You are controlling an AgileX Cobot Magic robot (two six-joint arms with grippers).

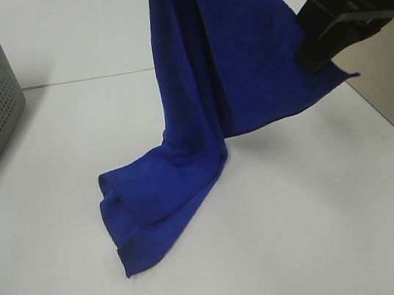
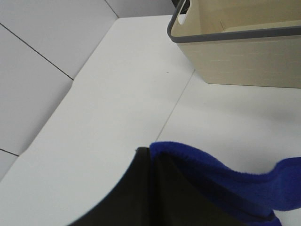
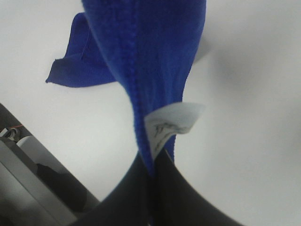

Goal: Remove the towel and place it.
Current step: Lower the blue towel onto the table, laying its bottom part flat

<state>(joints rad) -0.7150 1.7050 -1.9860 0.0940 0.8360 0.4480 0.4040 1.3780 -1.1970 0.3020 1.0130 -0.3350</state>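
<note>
The left gripper [image 2: 149, 153], black, has its jaws closed on a folded edge of the deep blue towel [image 2: 211, 174]. Beyond lies a white table [image 2: 117, 94]. A beige basket [image 2: 244, 61] with a grey rim stands near the table's edge by the wall [image 2: 47, 37].

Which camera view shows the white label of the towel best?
The right wrist view: the white label sticks out of the hem of the towel beside the right gripper, large though its print is blurred. The exterior high view shows the towel hanging to the table, no label. The left wrist view shows only a blue fold.
</note>
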